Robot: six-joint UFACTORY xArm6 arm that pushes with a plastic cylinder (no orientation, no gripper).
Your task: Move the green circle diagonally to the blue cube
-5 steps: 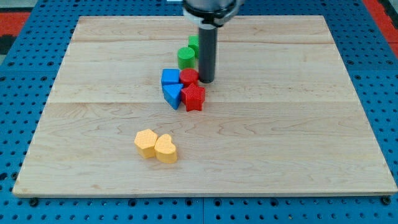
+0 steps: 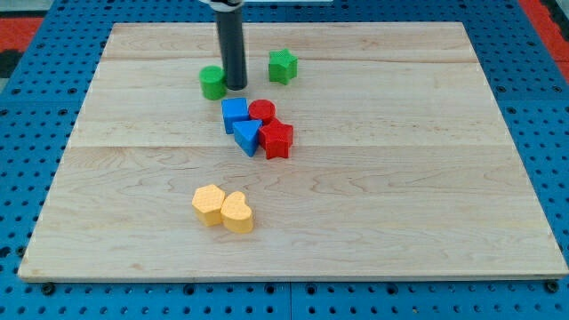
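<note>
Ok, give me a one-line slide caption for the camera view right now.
My tip sits against the right side of the green circle, up-left of the blue cube in the central cluster.

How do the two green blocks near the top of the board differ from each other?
The green circle has a smooth round outline, while the green star has notched, pointed edges. The green circle sits at the view's left with my tip right beside it, whereas the green star stands alone farther to the view's right and slightly nearer the view's top. Both are the same green and similar in size.
</note>
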